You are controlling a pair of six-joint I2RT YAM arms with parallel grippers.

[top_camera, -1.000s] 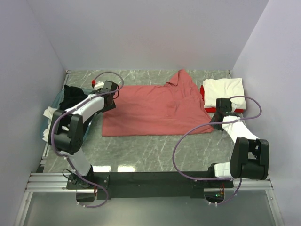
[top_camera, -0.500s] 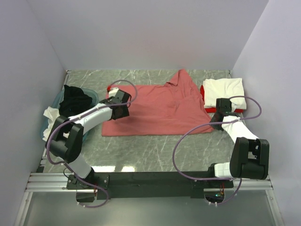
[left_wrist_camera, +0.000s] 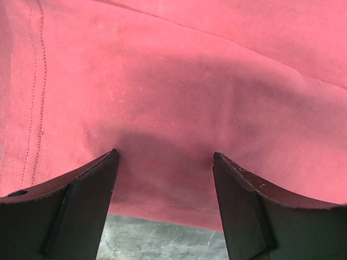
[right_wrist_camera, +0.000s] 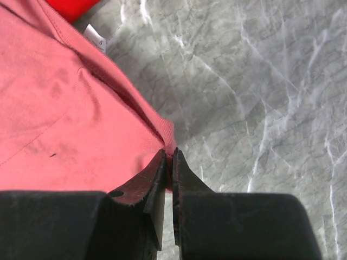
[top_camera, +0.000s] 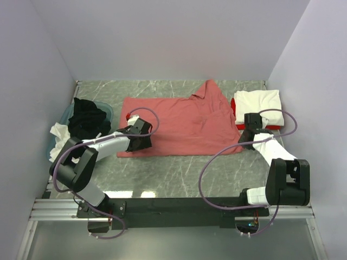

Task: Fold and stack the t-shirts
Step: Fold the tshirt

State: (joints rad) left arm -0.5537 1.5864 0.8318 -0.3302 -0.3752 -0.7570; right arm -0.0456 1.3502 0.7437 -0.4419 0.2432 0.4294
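The salmon-pink t-shirt (top_camera: 179,124) lies spread flat on the marble table (top_camera: 162,173), collar at the far right. My left gripper (top_camera: 142,142) is open just over its near left edge; in the left wrist view the pink cloth (left_wrist_camera: 179,92) fills the space between the spread fingers. My right gripper (top_camera: 246,132) is shut on the shirt's right corner, pinched between the fingers (right_wrist_camera: 162,173) in the right wrist view. A folded cream-white shirt (top_camera: 258,103) lies on a red one (top_camera: 274,128) at the far right. A black shirt (top_camera: 87,115) and a white one (top_camera: 57,135) fill the basin.
A teal basin (top_camera: 106,111) stands at the left wall. Purple walls close in left, back and right. The black rail with the arm bases (top_camera: 162,205) runs along the near edge. Bare marble lies near the shirt's front edge (right_wrist_camera: 260,97).
My left gripper has moved from the shirt's far left corner near the basin toward me, to the near left edge of the shirt. The right gripper has stayed pinched on the right corner.
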